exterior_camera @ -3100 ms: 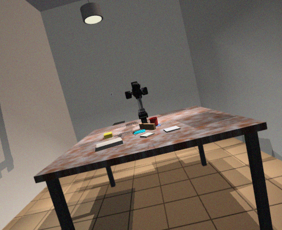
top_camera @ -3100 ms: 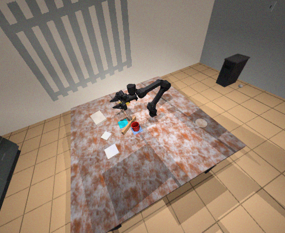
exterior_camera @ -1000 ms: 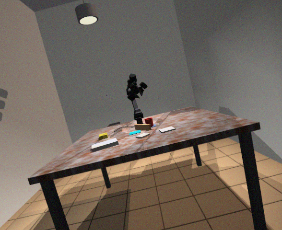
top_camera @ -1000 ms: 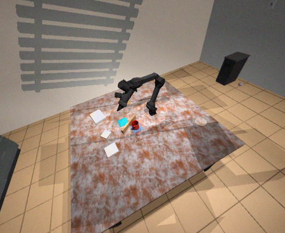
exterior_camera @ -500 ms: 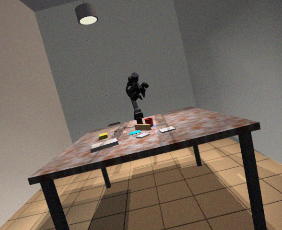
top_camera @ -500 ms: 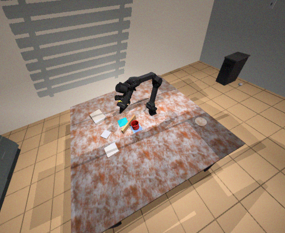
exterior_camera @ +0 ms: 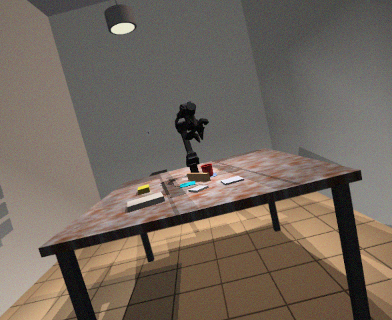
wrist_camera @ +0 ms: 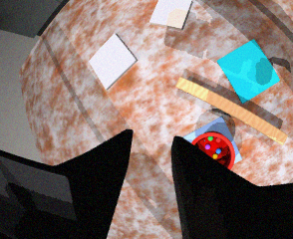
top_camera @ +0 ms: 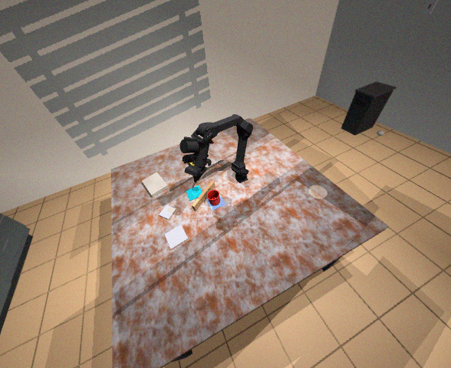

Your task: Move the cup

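Note:
A red cup (top_camera: 213, 197) (exterior_camera: 207, 169) (wrist_camera: 213, 149) stands upright on the blue pad (top_camera: 217, 206) (exterior_camera: 214, 175) (wrist_camera: 221, 124). Several coloured marbles lie inside it in the wrist view. The cyan pad (top_camera: 194, 192) (exterior_camera: 188, 184) (wrist_camera: 241, 70) is bare, on the other side of a wooden bar (top_camera: 202, 198) (exterior_camera: 198, 177) (wrist_camera: 231, 107). My gripper (top_camera: 195, 180) (exterior_camera: 201, 139) (wrist_camera: 152, 139) is partly open and empty, high above the table. In the wrist view the cup shows beside the right finger, which overlaps its lower left edge; it is not between the fingers.
A large pale box (top_camera: 154, 185) (exterior_camera: 146, 201), a small white block (top_camera: 167, 211) (exterior_camera: 198, 189) and a flat white tile (top_camera: 176, 236) (exterior_camera: 232, 180) (wrist_camera: 113, 61) lie on the cyan pad's side and beyond. A yellow block (exterior_camera: 143, 189) lies farther off. A pale disc (top_camera: 317, 192) shows near the table edge.

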